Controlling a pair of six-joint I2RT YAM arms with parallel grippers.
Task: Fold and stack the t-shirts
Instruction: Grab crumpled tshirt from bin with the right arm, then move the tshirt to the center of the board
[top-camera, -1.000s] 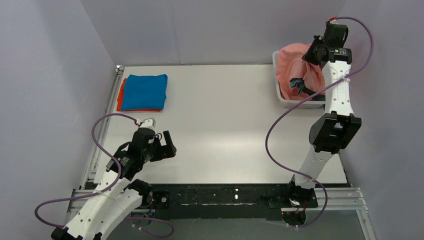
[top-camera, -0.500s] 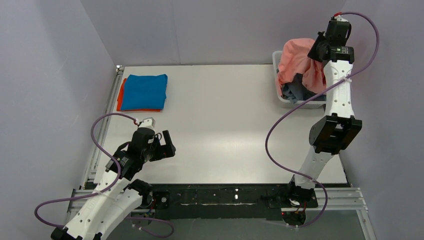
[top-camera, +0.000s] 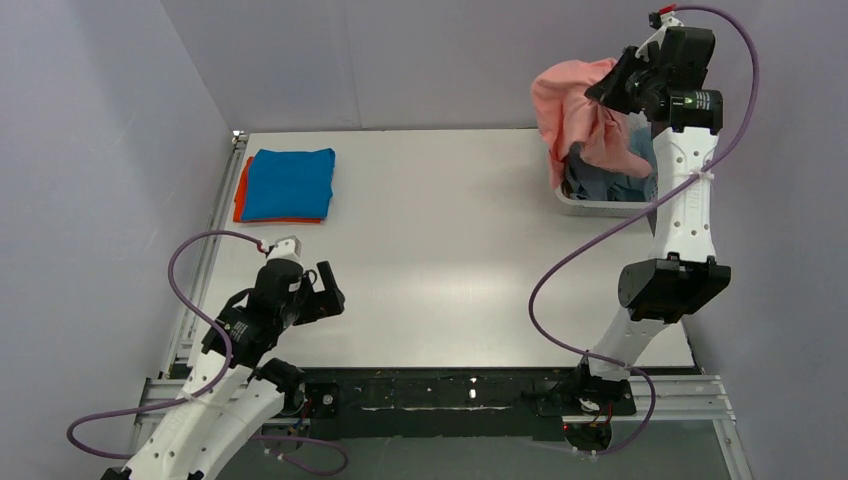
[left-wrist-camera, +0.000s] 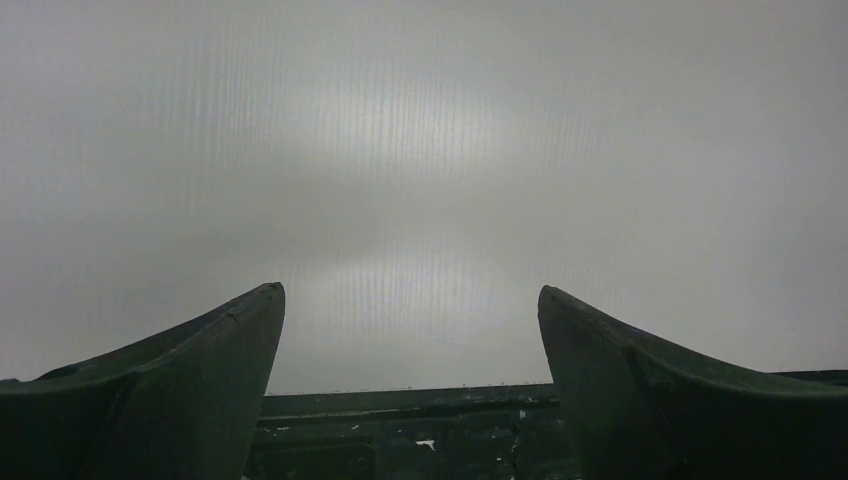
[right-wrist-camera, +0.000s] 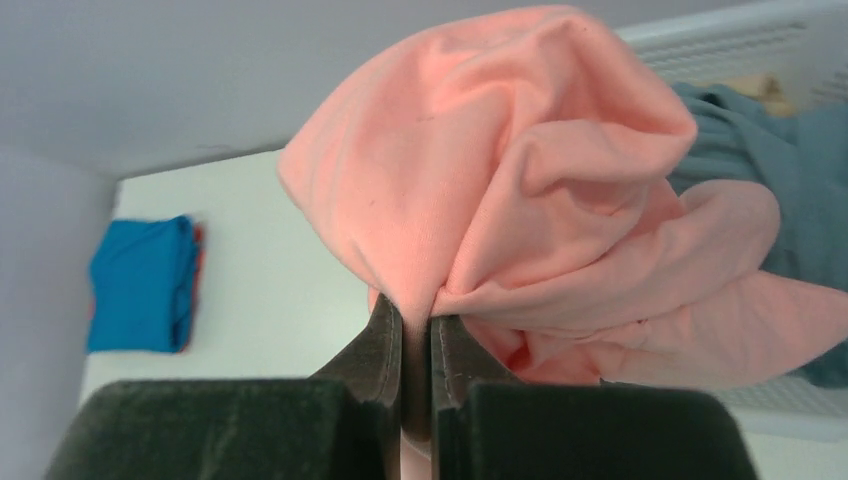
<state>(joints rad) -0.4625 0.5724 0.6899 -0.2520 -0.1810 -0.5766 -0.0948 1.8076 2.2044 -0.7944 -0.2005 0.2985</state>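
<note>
My right gripper (top-camera: 612, 88) is shut on the salmon-pink t-shirt (top-camera: 575, 112) and holds it bunched in the air above the white basket (top-camera: 590, 206). In the right wrist view the pink t-shirt (right-wrist-camera: 500, 190) is pinched between the jaws (right-wrist-camera: 416, 318). The dusty grey-blue t-shirt (top-camera: 612, 184) lies in the basket, also seen in the right wrist view (right-wrist-camera: 760, 150). The folded bright blue t-shirt (top-camera: 290, 183) lies on the folded orange t-shirt (top-camera: 240, 190) at the far left. My left gripper (top-camera: 333, 288) is open and empty above bare table (left-wrist-camera: 410, 310).
The basket stands at the far right corner against the walls. The blue and orange stack also shows in the right wrist view (right-wrist-camera: 140, 285). The dark rail at the table's near edge (left-wrist-camera: 400, 420) lies below my left fingers.
My right gripper has risen and moved left with the salmon-pink t-shirt, lifting it out of the basket and uncovering the grey-blue one. The left arm has shifted slightly.
</note>
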